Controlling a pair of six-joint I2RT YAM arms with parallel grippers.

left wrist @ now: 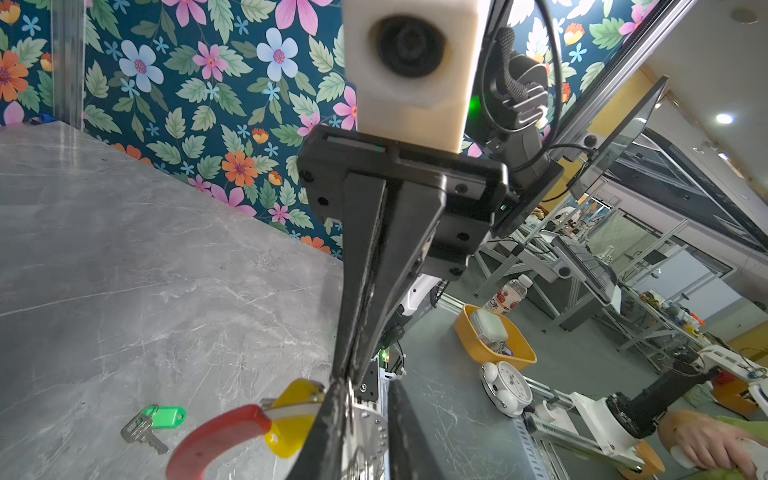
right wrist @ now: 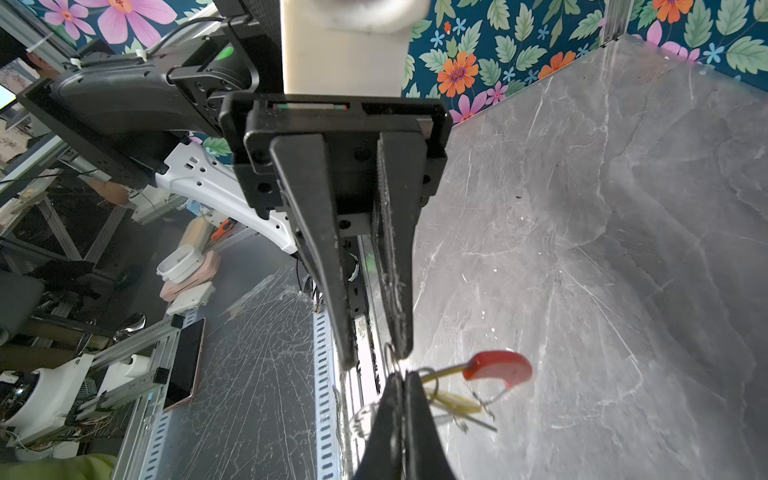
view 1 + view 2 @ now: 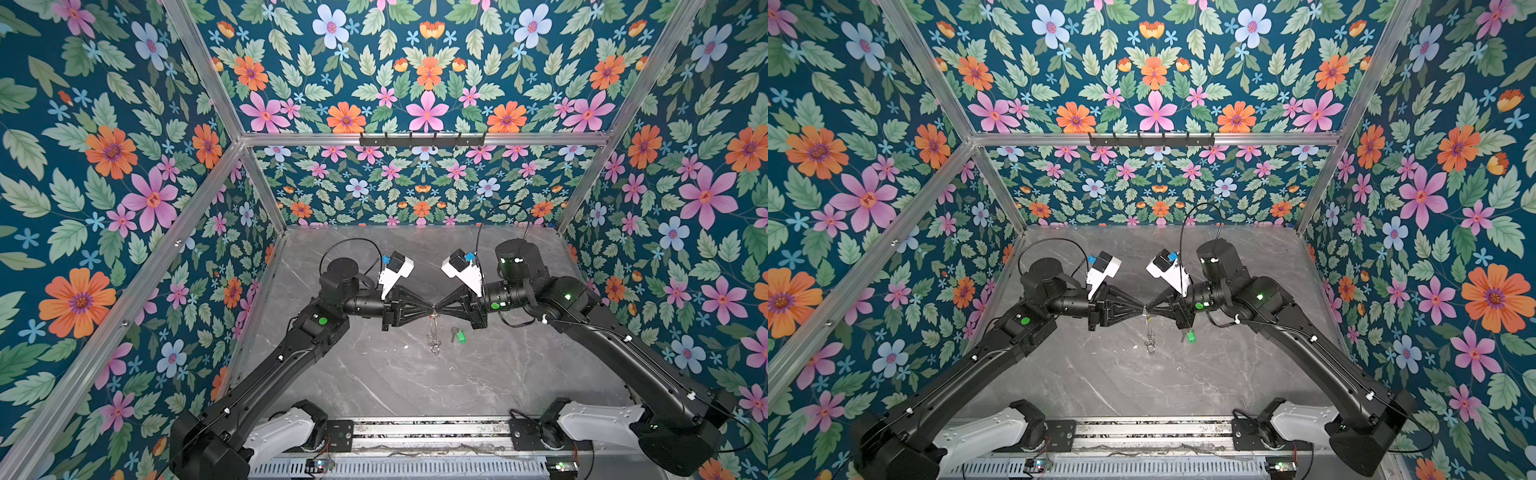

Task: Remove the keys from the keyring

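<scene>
Two grippers meet tip to tip above the grey marble table in both top views. The right gripper is pressed together on the keyring wire. The loop dangles below the tips, off the table, with small silver rings at its low end, too tiny to count.

The top views hide the left gripper gap. The right wrist view shows its fingers a little apart at the tips, with a thin wire ring beside one tip. It isn't pinching anything.

Keys, two:
- The green-headed key lies loose on the table near the hanging loop, on the right arm's side. It shows in both top views and the left wrist view only.
- The yellow-headed key hangs on the keyring just beside the red sleeve. Only the wrist views show it clearly.

Only the left wrist view shows an orange bowl, a white alarm clock, a bottle with an unreadable label, and a person's hand, all beyond the table. Only the right wrist view shows a phone.
</scene>
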